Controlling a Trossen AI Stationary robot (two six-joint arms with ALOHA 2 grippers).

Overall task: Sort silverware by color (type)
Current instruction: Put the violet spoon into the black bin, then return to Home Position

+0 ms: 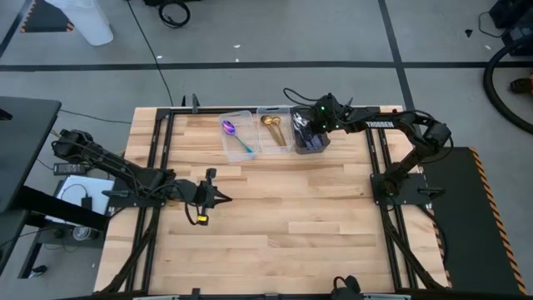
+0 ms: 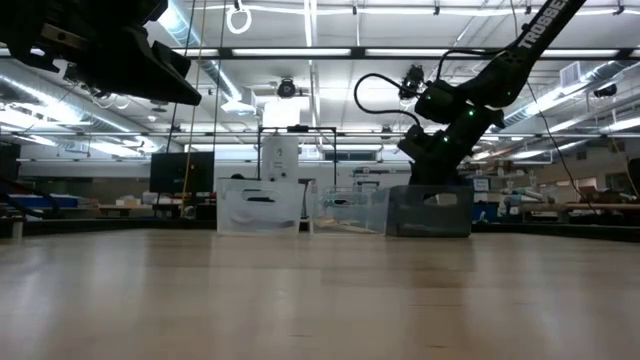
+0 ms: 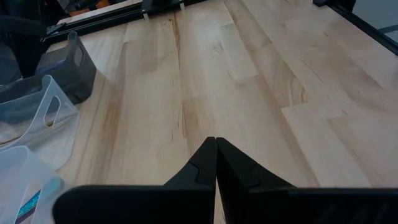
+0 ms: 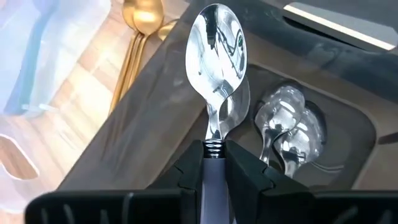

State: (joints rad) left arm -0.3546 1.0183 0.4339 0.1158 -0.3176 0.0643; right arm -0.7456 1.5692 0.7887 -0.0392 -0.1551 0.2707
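Pinched in the right gripper (image 4: 214, 163), a silver spoon (image 4: 216, 56) hangs over the dark bin (image 4: 155, 118), while the left gripper (image 3: 216, 163) waits pressed together.

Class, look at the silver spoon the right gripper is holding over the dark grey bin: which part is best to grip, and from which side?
Grip the slim neck just below the bowl, as the right gripper does on the silver spoon, coming from the handle end. The bowl is wide, curved and slippery; the neck fits between flat fingers. It hangs above the dark grey bin.

Robotics lab: strip ceiling lights (image 2: 330, 52), benches, taped floor (image 1: 250, 62).
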